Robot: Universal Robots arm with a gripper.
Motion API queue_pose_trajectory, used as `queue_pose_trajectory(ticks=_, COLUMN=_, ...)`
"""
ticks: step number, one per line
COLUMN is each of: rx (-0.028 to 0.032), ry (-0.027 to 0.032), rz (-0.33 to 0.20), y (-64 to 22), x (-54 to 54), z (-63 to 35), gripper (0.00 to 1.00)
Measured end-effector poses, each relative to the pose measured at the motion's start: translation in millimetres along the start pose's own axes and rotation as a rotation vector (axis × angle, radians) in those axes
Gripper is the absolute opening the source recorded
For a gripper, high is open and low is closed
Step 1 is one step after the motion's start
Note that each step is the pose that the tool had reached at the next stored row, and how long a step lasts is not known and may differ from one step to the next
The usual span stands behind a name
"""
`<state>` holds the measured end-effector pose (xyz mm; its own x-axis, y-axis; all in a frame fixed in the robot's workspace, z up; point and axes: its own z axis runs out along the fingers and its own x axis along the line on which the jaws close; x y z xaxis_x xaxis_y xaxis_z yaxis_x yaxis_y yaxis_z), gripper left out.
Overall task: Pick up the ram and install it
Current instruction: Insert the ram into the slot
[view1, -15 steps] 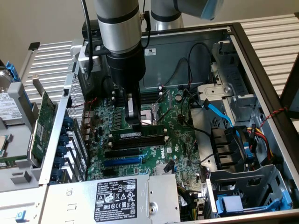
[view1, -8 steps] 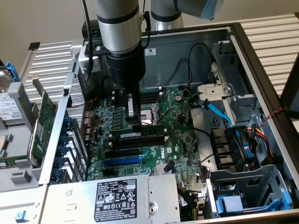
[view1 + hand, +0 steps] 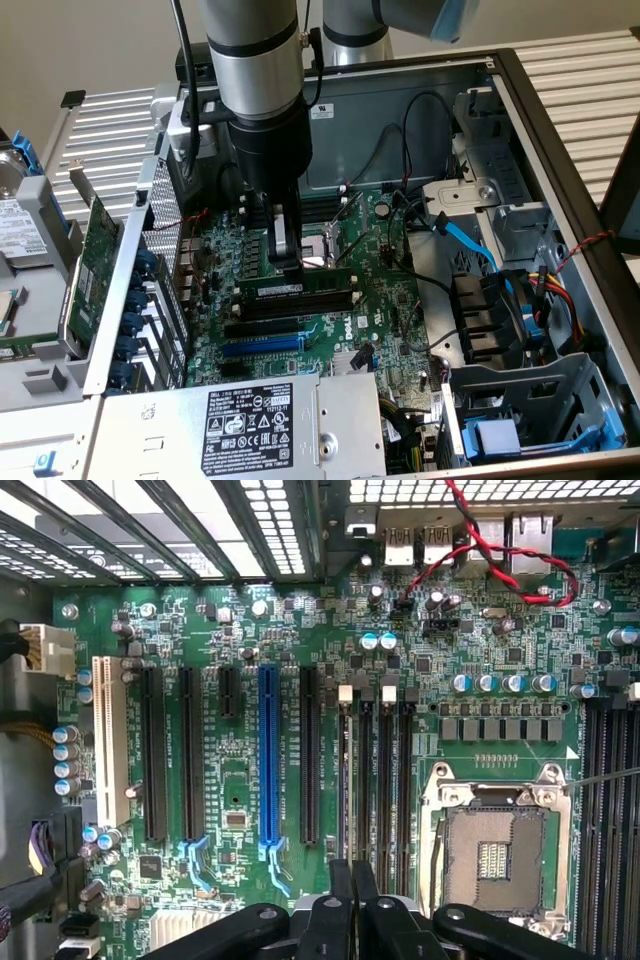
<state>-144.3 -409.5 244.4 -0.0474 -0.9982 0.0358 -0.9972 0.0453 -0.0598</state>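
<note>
Inside the open computer case [image 3: 560, 150], a black label [image 3: 255, 420] on the silver power supply box [image 3: 150, 430] at the case's near edge carries white print and rows of certification marks. The name at its top looks like "DELL", and the rest is too fine to read. A white logo on the green motherboard [image 3: 390, 300] also seems to read "DELL". The white lettering printed beside the blue slot [image 3: 268, 760] cannot be made out.

The ram [image 3: 300, 290] is a long, narrow dark stick with a pale label strip along its face. It stands on edge in a memory slot near the middle of the motherboard, just beside the processor socket [image 3: 495, 855].

The tool [image 3: 285, 262] is closed, its fingers [image 3: 340, 895] pressed together with the ram gripped between them. Its tip meets the ram's upper edge.
</note>
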Motion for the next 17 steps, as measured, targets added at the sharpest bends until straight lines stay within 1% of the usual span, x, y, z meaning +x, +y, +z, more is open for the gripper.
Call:
queue_pose_trajectory(ticks=3, rx=-0.0011, ry=-0.0026, rz=0.000, y=-1.6, x=0.2, z=0.2, gripper=0.12)
queue_pose_trajectory(ticks=6, rx=-0.0061, ry=-0.0034, rz=0.000, y=-3.1, x=0.8, z=0.3, gripper=0.12)
queue_pose_trajectory(ticks=9, rx=-0.0126, ry=-0.0042, rz=0.000, y=-3.6, x=1.1, z=0.3, gripper=0.12)
queue_pose_trajectory(ticks=17, rx=-0.0129, ry=-0.0049, rz=-0.010, y=-3.5, x=0.7, z=0.3, gripper=0.12)
